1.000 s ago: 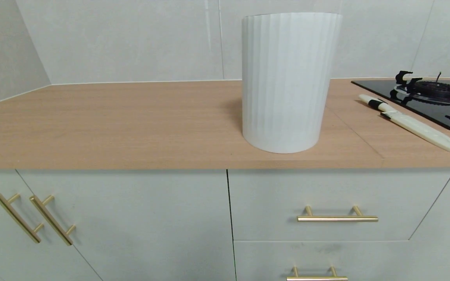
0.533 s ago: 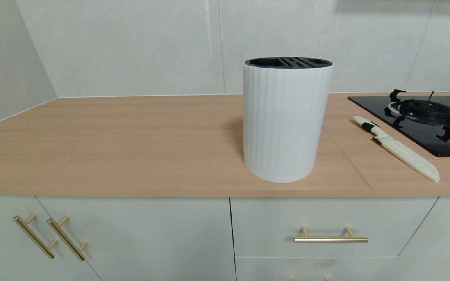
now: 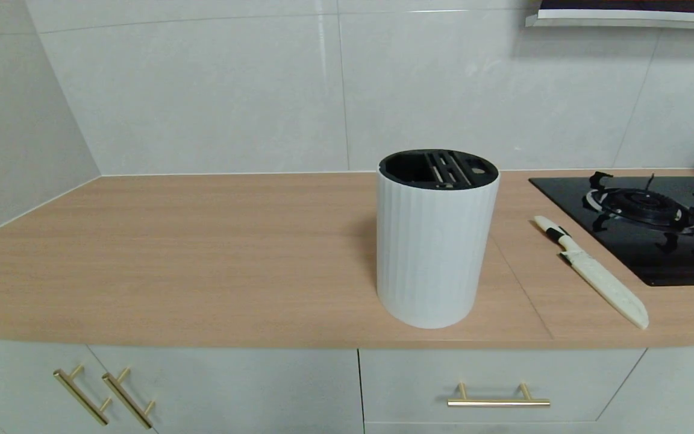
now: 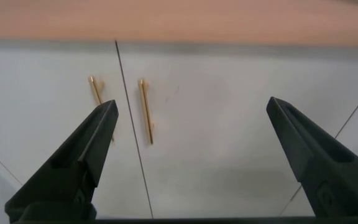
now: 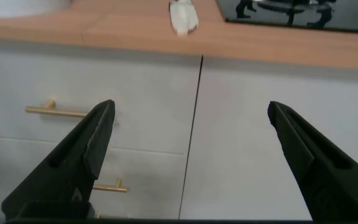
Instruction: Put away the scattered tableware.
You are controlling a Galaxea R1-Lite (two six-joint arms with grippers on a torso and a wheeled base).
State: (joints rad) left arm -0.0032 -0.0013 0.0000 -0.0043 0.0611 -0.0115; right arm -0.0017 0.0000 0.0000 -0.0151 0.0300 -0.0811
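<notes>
My head view rises, baring the knife block's (image 3: 436, 241) slots; knife (image 3: 591, 274) at its 3 o'clock, blade tip toward my right gripper (image 5: 190, 104), spread wide like the left gripper (image 4: 191, 101).

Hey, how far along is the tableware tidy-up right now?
Nothing looks done: the knife lies flat on the countertop between the white knife holder and the hob, and no handle sticks out of the holder. Nothing in hand: left gripper and right gripper hang open before the cabinet fronts. Left: grasp the knife, slot it in.
</notes>
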